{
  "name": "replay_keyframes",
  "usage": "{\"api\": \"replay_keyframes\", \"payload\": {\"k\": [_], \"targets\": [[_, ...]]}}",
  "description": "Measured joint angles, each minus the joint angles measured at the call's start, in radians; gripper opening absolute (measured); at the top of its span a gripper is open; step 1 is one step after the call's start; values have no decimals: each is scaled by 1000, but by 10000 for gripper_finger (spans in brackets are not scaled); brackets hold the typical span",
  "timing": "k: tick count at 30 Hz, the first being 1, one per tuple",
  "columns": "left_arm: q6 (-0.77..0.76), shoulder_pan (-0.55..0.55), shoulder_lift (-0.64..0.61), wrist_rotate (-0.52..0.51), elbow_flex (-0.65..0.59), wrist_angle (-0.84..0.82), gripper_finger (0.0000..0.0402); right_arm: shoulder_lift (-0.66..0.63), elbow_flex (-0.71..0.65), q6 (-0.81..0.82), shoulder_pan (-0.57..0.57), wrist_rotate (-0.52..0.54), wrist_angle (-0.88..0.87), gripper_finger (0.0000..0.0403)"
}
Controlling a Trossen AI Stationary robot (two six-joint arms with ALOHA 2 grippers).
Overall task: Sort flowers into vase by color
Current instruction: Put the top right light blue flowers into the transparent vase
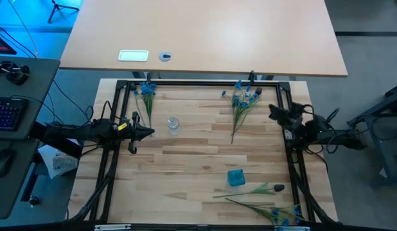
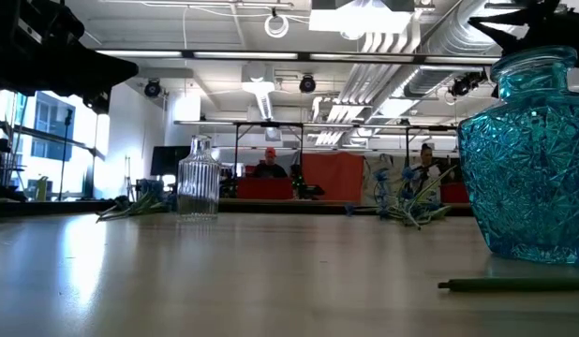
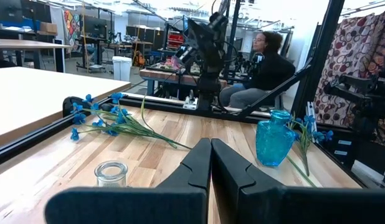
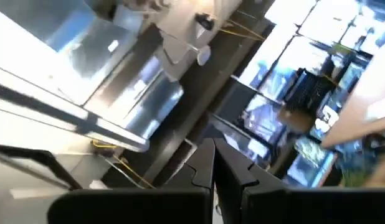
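A clear ribbed glass vase stands upright left of the table's centre. A blue glass vase stands nearer the near edge. Blue-blossomed stems lie flat at the far left and the far right. Another blue stem and a dark-budded stem lie near the blue vase. My left gripper is shut and empty, left of the clear vase. My right gripper is shut and empty at the right edge, tipped up toward the ceiling.
A black metal frame borders the wooden table. A second, lighter table lies beyond the far edge. A person sits past the right side. Bare wood lies between the two vases at the table's centre.
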Motion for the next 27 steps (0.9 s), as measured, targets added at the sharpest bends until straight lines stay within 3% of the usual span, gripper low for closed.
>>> {"api": "replay_keyframes", "payload": {"k": [4, 12, 16, 19, 22, 27], "targets": [[0, 0, 0, 0, 0, -1, 0, 172, 123, -2, 0, -134, -109, 1], [0, 0, 0, 0, 0, -2, 0, 692, 453, 27, -1, -66, -631, 0], [0, 0, 0, 0, 0, -2, 0, 921, 529, 2, -7, -20, -706, 0], [0, 0, 0, 0, 0, -2, 0, 1058, 576, 151, -54, -34, -758, 4], [0, 0, 0, 0, 0, -2, 0, 1171, 625, 270, -116, -99, -865, 25], [0, 0, 0, 0, 0, -2, 0, 1324, 713, 259, -211, -175, -1002, 105]]}}
